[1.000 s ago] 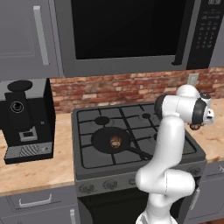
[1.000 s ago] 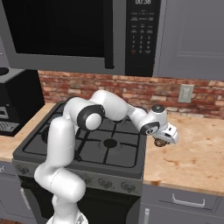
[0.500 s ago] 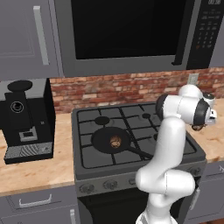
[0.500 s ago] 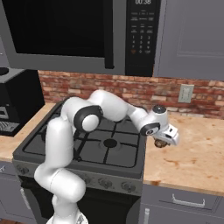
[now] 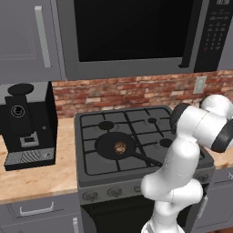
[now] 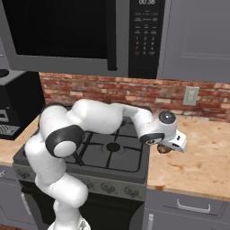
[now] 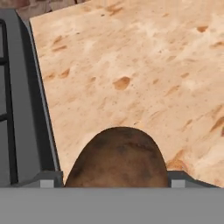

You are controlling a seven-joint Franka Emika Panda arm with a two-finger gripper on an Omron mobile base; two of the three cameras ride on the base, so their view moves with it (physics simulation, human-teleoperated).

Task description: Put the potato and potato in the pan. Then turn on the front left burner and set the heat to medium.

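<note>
Nearest the hand camera, a brown potato (image 7: 117, 157) sits between the two finger tips of the gripper (image 7: 116, 178), which is closed on it with the jaws held wide. In the right base view the gripper (image 6: 167, 148) carries that potato (image 6: 164, 149) just above the tan speckled counter (image 6: 197, 157), right of the stove (image 6: 134, 167). The other potato (image 5: 120, 147) lies inside the black pan (image 5: 114, 145) on the front left burner, its handle pointing toward the front right. Knobs line the stove's front edge. A black coffee machine (image 5: 25, 125) stands on the counter to the left. Behind runs a red brick backsplash (image 5: 123, 93) with a wall socket (image 6: 191, 95). Above hangs a microwave (image 6: 90, 36); its display reads roughly "00:38", though the keypad labels are too small to read. Grey cabinets (image 6: 197, 38) flank it.
</note>
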